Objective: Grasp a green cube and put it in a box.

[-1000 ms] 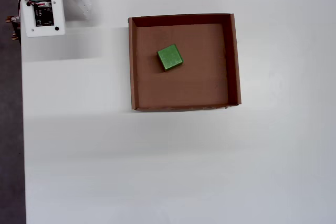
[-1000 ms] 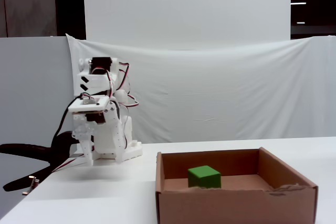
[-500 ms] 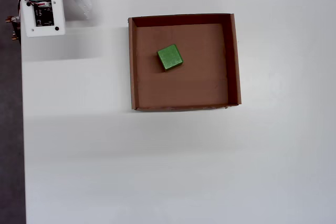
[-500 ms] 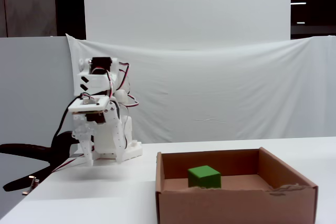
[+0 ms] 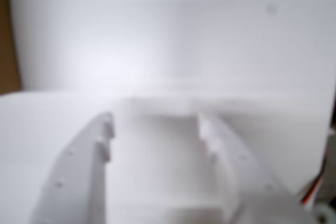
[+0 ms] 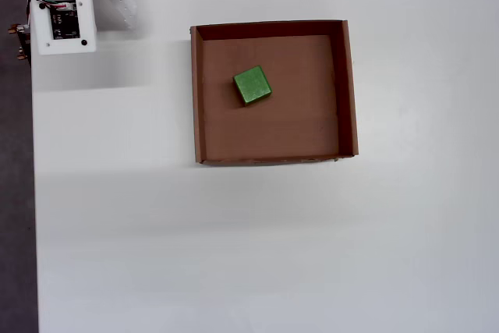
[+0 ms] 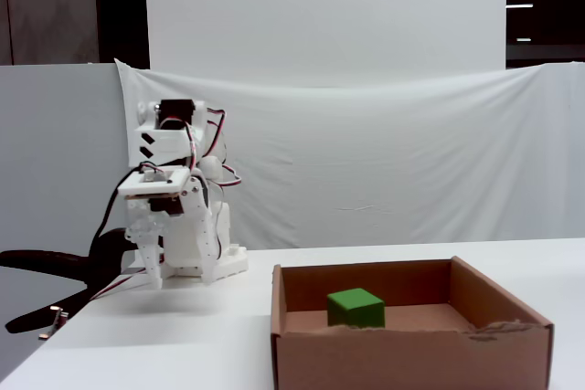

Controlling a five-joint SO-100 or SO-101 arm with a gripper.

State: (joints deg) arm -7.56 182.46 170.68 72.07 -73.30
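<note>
The green cube (image 6: 253, 85) lies on the bottom of the brown cardboard box (image 6: 348, 83), left of its middle and toward its far wall in the overhead view. From the fixed view, the green cube (image 7: 356, 307) rests flat inside the box (image 7: 411, 358). My arm (image 7: 174, 226) is folded up over its base at the table's far left, well clear of the box. In the blurred wrist view my gripper (image 5: 155, 124) is open, its two white fingers (image 5: 86, 166) apart with only white table between them.
The white table (image 6: 234, 247) spreads around the box on all sides. The arm's base and board (image 6: 64, 25) sit at the top left corner in the overhead view. A white cloth backdrop (image 7: 384, 152) hangs behind the table. The table's left edge (image 6: 34, 193) borders dark floor.
</note>
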